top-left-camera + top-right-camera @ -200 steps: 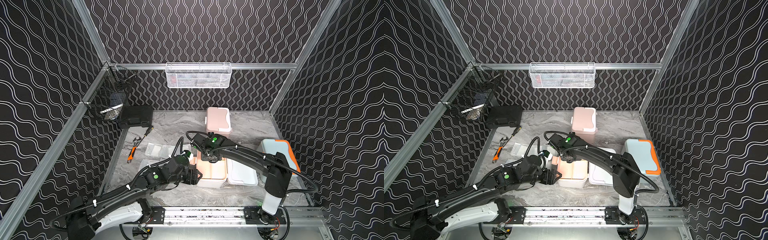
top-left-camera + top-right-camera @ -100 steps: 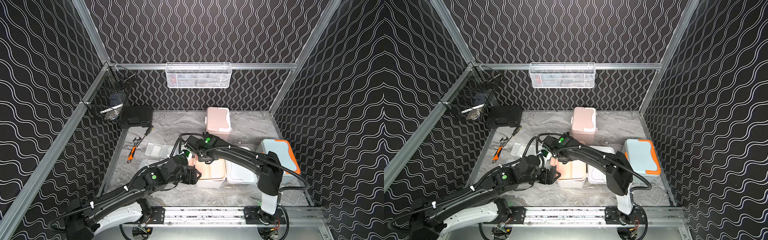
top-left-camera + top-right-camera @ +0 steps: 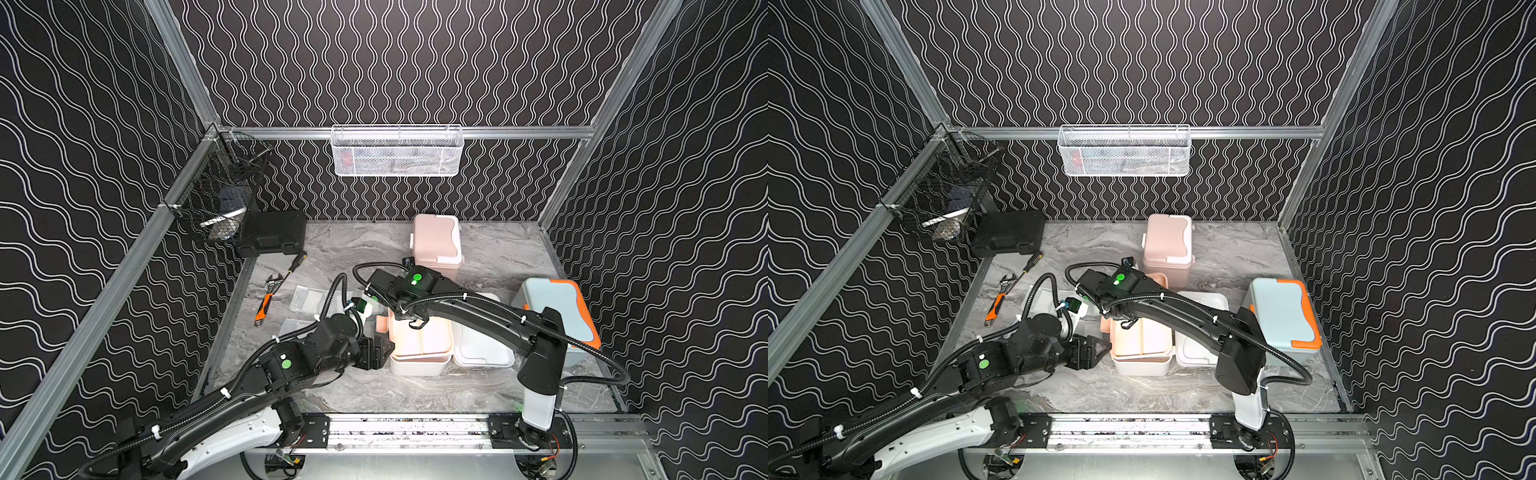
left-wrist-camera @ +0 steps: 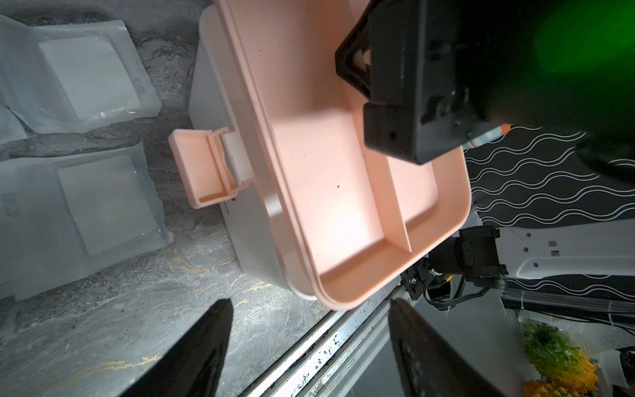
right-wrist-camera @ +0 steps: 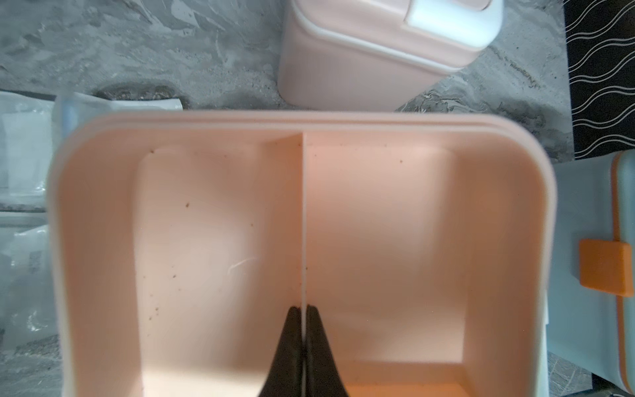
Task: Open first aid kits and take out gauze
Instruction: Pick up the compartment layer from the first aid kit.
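- My right gripper (image 5: 304,311) is clamped shut on the thin centre divider (image 5: 303,213) of the peach plastic inner tray (image 5: 206,240).
- That tray covers the open white rounded plastic first aid kit (image 3: 417,368), so I can't see underneath.
- My left gripper (image 4: 309,304) hangs spread wide beside the kit's corner, holding nothing.
- Flat white gauze packets (image 4: 92,72) lie on the grey marbled tabletop (image 4: 192,309) near the kit's peach latch (image 4: 202,168). In both top views my arms partly hide them.
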You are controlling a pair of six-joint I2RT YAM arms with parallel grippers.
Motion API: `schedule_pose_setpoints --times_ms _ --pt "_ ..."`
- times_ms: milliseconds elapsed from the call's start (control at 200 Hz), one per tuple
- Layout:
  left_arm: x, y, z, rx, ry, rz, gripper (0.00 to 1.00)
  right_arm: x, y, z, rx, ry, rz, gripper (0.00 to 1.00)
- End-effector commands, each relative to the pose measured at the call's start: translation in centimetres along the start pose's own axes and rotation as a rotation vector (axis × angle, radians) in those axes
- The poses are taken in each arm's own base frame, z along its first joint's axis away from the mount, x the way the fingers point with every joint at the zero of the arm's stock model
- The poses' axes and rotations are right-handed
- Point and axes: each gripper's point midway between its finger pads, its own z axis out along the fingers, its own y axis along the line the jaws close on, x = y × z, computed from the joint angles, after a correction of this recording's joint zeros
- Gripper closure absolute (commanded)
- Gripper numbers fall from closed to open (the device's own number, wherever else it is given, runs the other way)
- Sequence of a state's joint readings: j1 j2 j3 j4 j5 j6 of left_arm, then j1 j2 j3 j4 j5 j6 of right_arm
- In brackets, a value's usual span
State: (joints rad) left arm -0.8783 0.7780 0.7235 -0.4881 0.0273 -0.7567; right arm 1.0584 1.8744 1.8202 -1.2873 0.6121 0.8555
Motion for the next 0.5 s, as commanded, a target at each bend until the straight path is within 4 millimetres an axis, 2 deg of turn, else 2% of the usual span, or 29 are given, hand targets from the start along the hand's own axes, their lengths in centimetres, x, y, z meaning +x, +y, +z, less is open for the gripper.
schedule_pose_setpoints --times_ms 0,145,245,415,495 --pt "-1.2 -0.2 -1.5 -0.007 -0.054 0.02 0.24 -1.5 -1.9 -2.4 -0.022 -0.072 0.026 1.0" --pt "-3.0 -1.0 -4.2 0.008 -0.128 0.046 0.2 -3.2 -3.3 -5.9 -0.176 -0.187 0.064 1.0" --pt "-4.0 -1.8 -5.8 0.017 -0.163 0.071 0.14 -4.3 -5.2 -8.7 -0.277 -0.29 0.101 1.0" --pt "-5.8 -2.9 -8.6 0.018 -0.215 0.121 0.01 -5.1 -9.9 -12.4 -0.332 -0.43 0.155 1.0" --pt "-6.7 -3.6 -10.0 0.026 -0.244 0.15 0.01 -5.0 -12.4 -13.5 -0.333 -0.487 0.182 1.0"
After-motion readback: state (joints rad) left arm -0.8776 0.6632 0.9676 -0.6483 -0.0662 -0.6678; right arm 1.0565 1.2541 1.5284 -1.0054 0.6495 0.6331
